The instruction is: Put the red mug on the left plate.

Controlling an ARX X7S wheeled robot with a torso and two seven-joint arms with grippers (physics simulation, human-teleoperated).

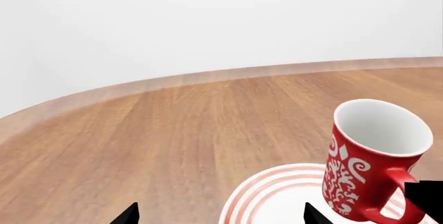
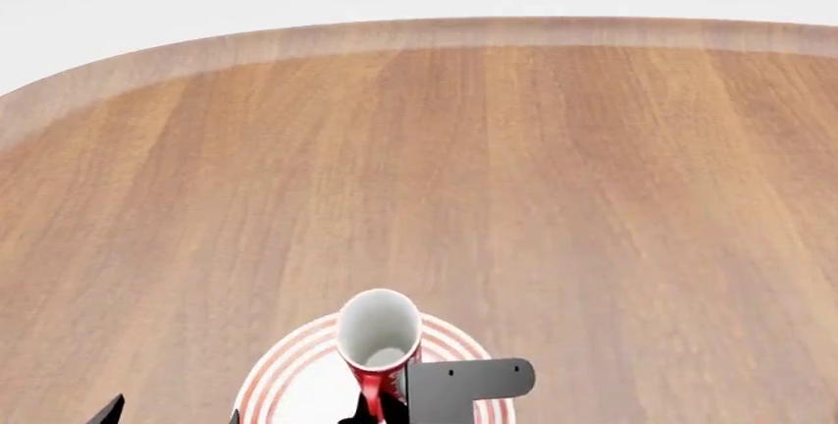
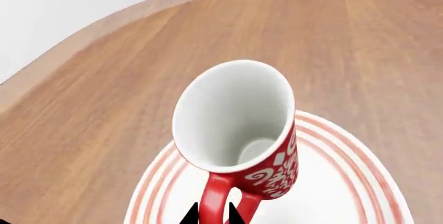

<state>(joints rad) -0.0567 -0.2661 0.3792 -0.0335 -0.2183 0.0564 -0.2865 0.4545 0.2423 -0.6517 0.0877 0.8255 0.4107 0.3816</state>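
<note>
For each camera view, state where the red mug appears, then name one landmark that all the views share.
Head view: red mug at bottom centre, over the striped plate.
Left wrist view: lower right, above the plate.
Right wrist view: centre, mouth toward the camera.
Shared landmark: the red-ringed white plate.

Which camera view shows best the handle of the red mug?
The left wrist view: the red mug's handle shows from the side as a loop. In the right wrist view the handle appears edge-on between the right gripper's fingertips. In the head view it is mostly hidden.
</note>
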